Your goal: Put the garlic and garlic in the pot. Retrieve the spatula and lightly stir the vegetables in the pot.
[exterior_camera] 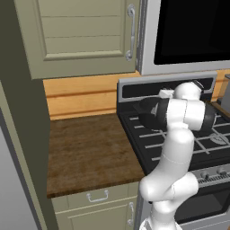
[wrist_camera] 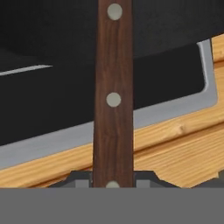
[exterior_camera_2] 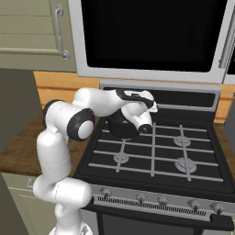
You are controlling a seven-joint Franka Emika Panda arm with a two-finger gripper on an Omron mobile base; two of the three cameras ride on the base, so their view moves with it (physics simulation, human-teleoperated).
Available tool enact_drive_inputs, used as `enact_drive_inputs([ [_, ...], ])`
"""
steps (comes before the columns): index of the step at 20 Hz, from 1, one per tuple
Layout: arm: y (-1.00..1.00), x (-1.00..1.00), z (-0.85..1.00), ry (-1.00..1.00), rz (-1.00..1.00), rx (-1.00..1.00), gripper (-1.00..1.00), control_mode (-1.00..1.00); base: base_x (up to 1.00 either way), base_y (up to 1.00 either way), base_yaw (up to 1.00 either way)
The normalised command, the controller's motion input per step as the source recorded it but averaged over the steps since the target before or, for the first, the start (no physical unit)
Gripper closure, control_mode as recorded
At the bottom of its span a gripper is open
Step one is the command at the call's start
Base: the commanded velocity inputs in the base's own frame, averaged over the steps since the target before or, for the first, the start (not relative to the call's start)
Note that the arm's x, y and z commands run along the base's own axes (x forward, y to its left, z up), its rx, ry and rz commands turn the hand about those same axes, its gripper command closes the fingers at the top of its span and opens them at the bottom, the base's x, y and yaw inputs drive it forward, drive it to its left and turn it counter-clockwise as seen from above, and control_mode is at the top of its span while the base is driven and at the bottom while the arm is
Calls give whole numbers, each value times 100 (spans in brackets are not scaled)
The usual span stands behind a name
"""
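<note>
Hand view, left to right: dark finger tips (wrist_camera: 83, 180) flank a brown riveted spatula (wrist_camera: 113, 100) handle, the gripper (wrist_camera: 113, 183) clamped tight on it, the handle running straight up ahead of the jaws. Behind it lie the stove's (wrist_camera: 52, 105) black back panel, its grey trim and a wooden wall strip (wrist_camera: 175, 148). From the right base camera, the white arm (exterior_camera_2: 59, 137) bends across the cooktop (exterior_camera_2: 156, 151) and the wrist sits just over the black pot (exterior_camera_2: 120, 127) on the rear-left burner, so the pot is directly beneath the tool. The spatula's blade and the pot's contents are hidden by the wrist; whether both garlic bulbs are inside cannot be told. The left base camera shows a brown counter (exterior_camera: 90, 148) well to the tool's left, then the arm masking most of the pot (exterior_camera: 148, 114). Judging by the grip, stirring appears to be the step in hand. Risks from here: a hard sweep could shove the pot off its burner or fling the vegetables out, and the slim handle could twist in the jaws if the blade catches the pot wall.
</note>
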Motion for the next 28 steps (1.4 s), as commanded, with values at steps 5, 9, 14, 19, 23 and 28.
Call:
enact_drive_inputs([
  [5,0,-3,-8,11,-6,-4,100,-100,0,0,0],
  [9,0,-39,0,15,-6,-6,100,-100,0,0,0],
  [14,2,-10,13,21,-5,0,100,-100,0,0,0],
  [19,14,-8,35,9,-2,0,100,-100,0,0,0],
  [23,36,29,24,-5,0,6,100,-100,0,0,0],
  [28,30,23,10,-1,0,5,100,-100,0,0,0],
])
